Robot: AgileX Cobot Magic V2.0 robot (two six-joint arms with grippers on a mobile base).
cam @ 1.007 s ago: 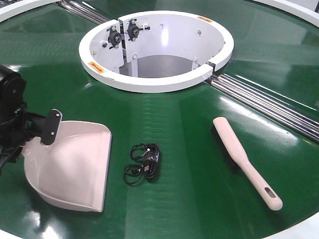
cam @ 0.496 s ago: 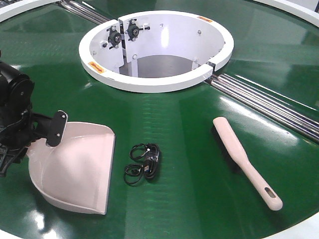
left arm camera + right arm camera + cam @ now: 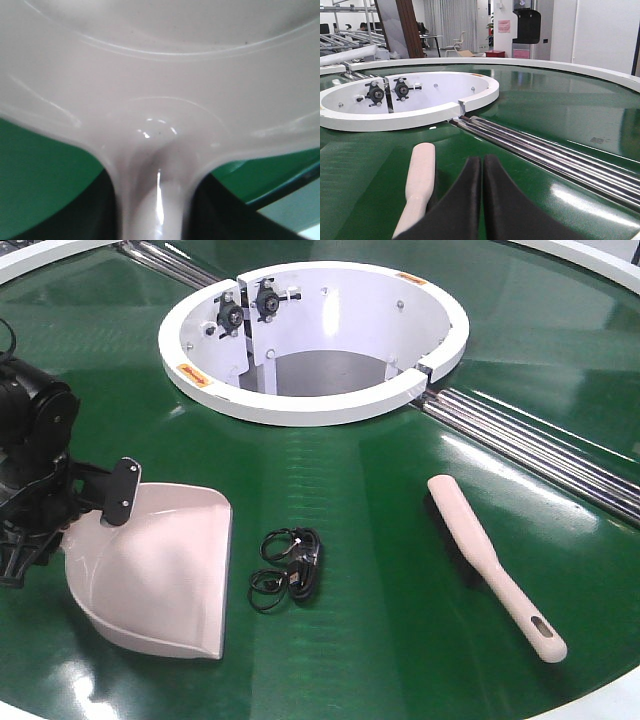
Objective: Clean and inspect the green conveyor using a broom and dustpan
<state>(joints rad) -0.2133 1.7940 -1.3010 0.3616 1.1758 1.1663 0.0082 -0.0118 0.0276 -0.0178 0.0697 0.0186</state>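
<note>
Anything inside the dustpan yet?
Nothing visible: the dustpan looks bare inside. The black cable bundle lies on the conveyor outside its mouth, apart from it. The left gripper covers the rear corner by the handle, so that part cannot be checked.

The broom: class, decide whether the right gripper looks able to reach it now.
Probably yes: the broom lies close by, left of the shut right gripper, with only green conveyor between; its jaws must open.

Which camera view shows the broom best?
The exterior front-facing view: the whole broom lies there, brush head to slotted handle. The right wrist view shows only part of it; the left wrist view shows none.
</note>
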